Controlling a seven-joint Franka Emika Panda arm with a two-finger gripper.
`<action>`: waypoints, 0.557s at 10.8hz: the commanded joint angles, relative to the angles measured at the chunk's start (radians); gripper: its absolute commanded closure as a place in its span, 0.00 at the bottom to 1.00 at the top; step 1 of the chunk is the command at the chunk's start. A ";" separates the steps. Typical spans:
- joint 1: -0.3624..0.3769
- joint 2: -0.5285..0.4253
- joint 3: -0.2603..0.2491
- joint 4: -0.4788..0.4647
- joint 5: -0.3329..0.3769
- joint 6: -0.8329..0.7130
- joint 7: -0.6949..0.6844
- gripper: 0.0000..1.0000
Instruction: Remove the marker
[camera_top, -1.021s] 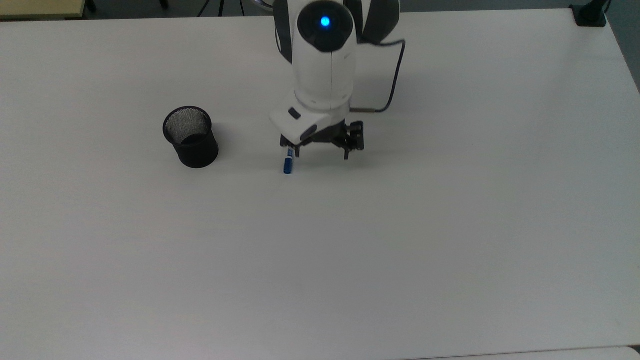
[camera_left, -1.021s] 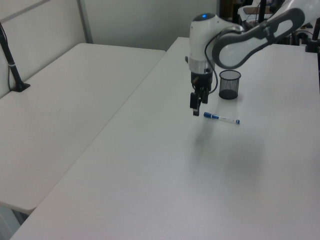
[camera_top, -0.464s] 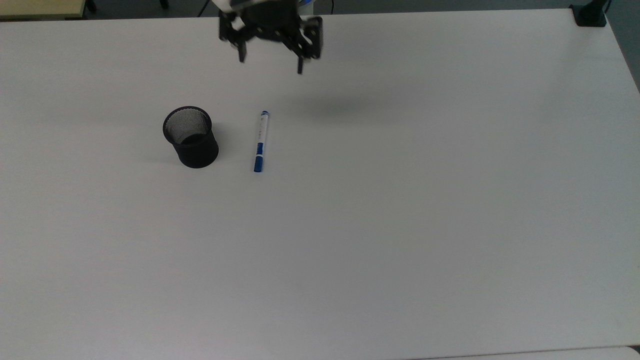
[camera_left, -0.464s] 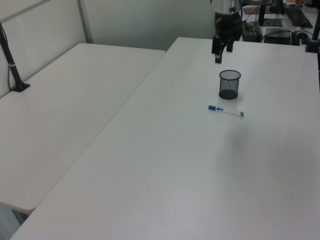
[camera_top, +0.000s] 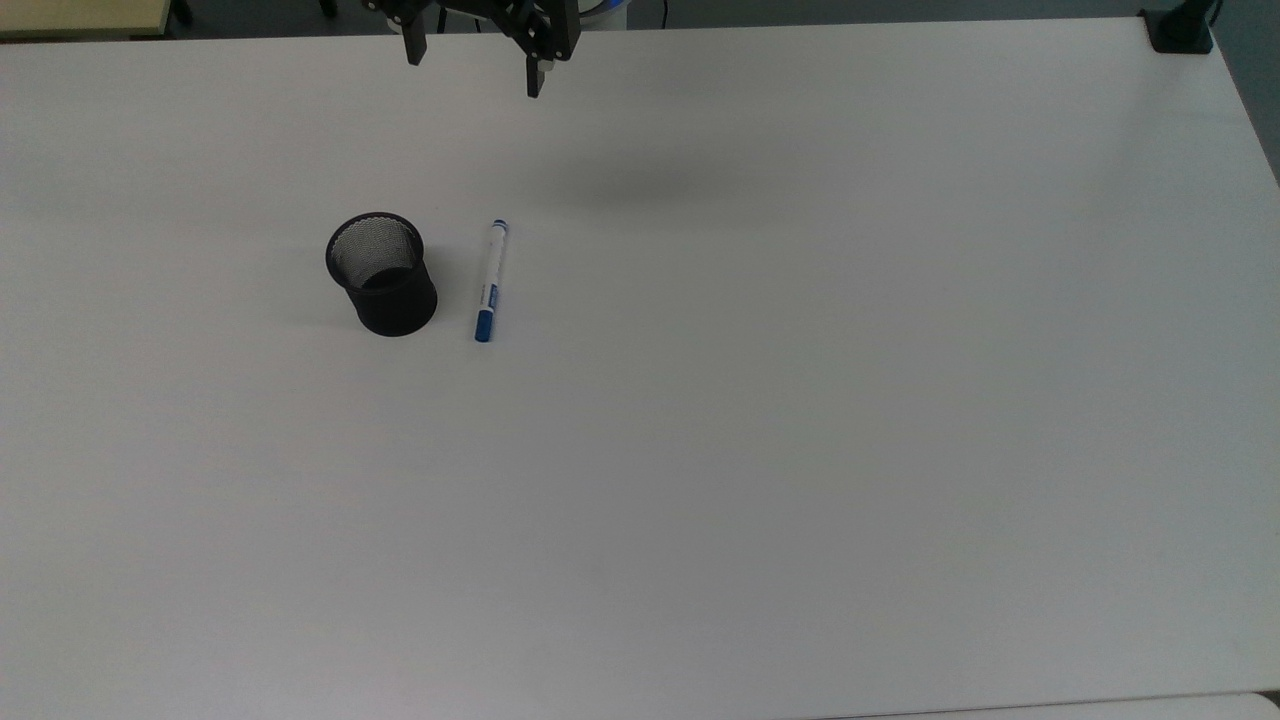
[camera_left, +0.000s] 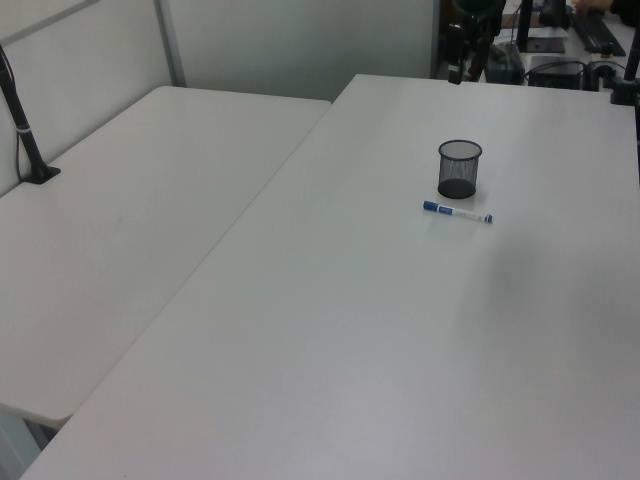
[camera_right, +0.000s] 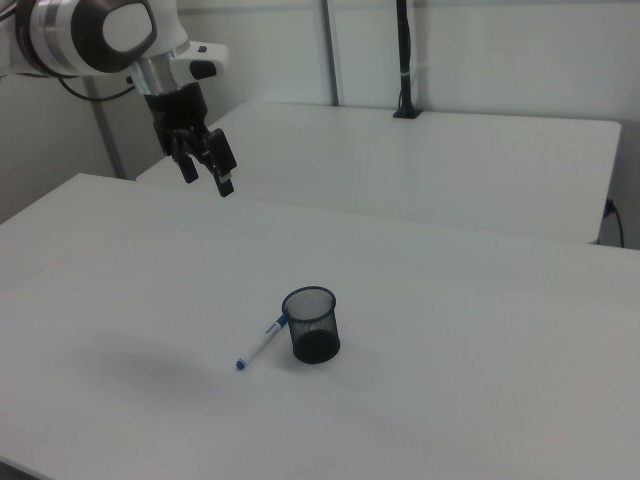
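My gripper hangs with its fingers spread apart and nothing between them, high over the far edge of the white table, well apart from the mesh cup. The marker lies flat on the table just beside the mesh cup, on the top view's right of it, not touching.

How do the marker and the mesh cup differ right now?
Pose: the marker lies flat on the table; the mesh cup stands upright, mouth open.
Colour: the marker is white with blue ends; the mesh cup is all black.
Shape: the marker is slim; the mesh cup is wide and hollow.
Shared: both sit side by side on the table, apart.
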 joint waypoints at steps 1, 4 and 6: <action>0.029 -0.017 -0.041 -0.030 0.016 0.021 -0.081 0.00; 0.027 -0.013 -0.042 -0.029 0.019 0.021 -0.173 0.00; 0.027 -0.014 -0.044 -0.027 0.019 0.019 -0.174 0.00</action>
